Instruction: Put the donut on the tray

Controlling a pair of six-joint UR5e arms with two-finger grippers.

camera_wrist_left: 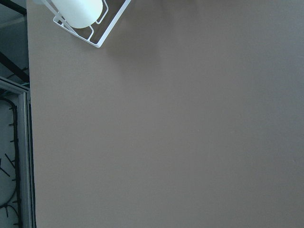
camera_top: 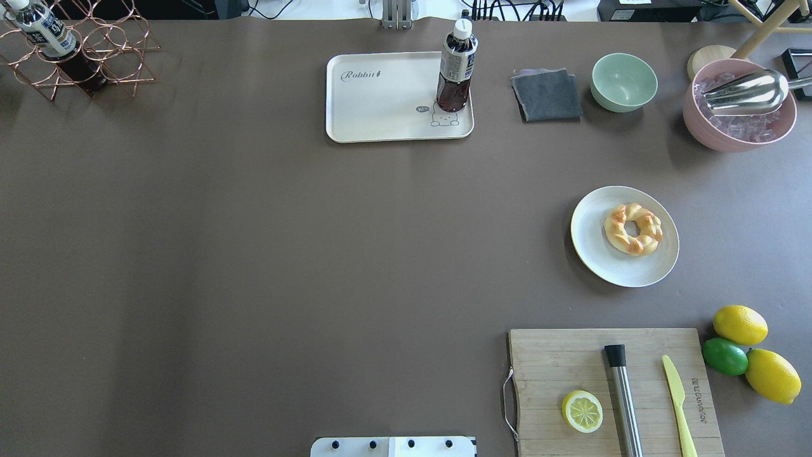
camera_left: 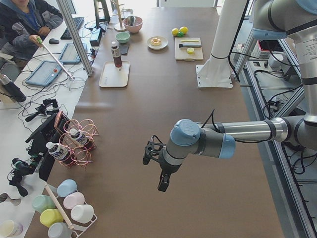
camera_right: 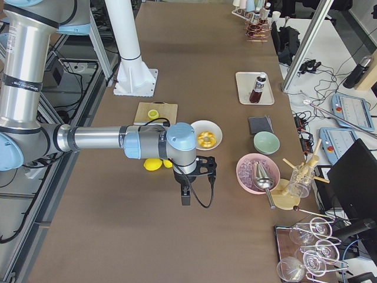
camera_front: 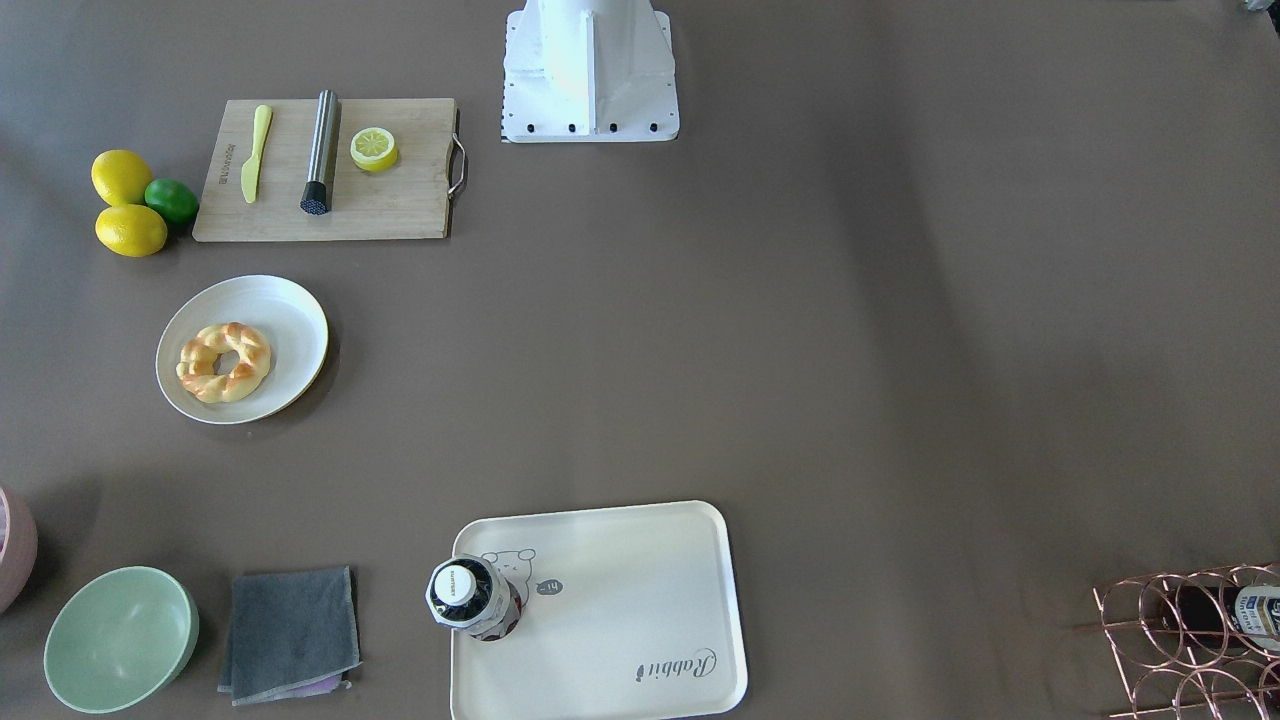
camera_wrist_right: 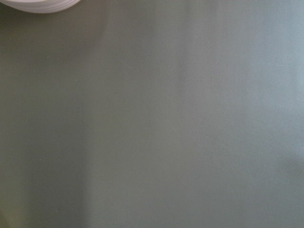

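The donut (camera_front: 224, 362), a golden braided ring, lies on a round white plate (camera_front: 295, 318); it also shows in the overhead view (camera_top: 633, 229). The cream tray (camera_front: 640, 590) with the "Rabbit" script sits at the table's far side (camera_top: 380, 101) and bears a dark drink bottle (camera_top: 455, 66) at one corner. My left gripper (camera_left: 162, 182) hangs over bare table, far from both. My right gripper (camera_right: 185, 197) hangs over the table near the plate's end. Both show only in the side views, and they are open.
A wooden cutting board (camera_top: 571, 362) holds a lemon half (camera_top: 582, 411), a metal muddler and a yellow knife. Lemons and a lime (camera_top: 725, 356) lie beside it. A green bowl (camera_top: 623, 82), grey cloth (camera_top: 547, 95), pink ice bowl (camera_top: 739, 105) and copper wire rack (camera_top: 76, 54) line the far edge.
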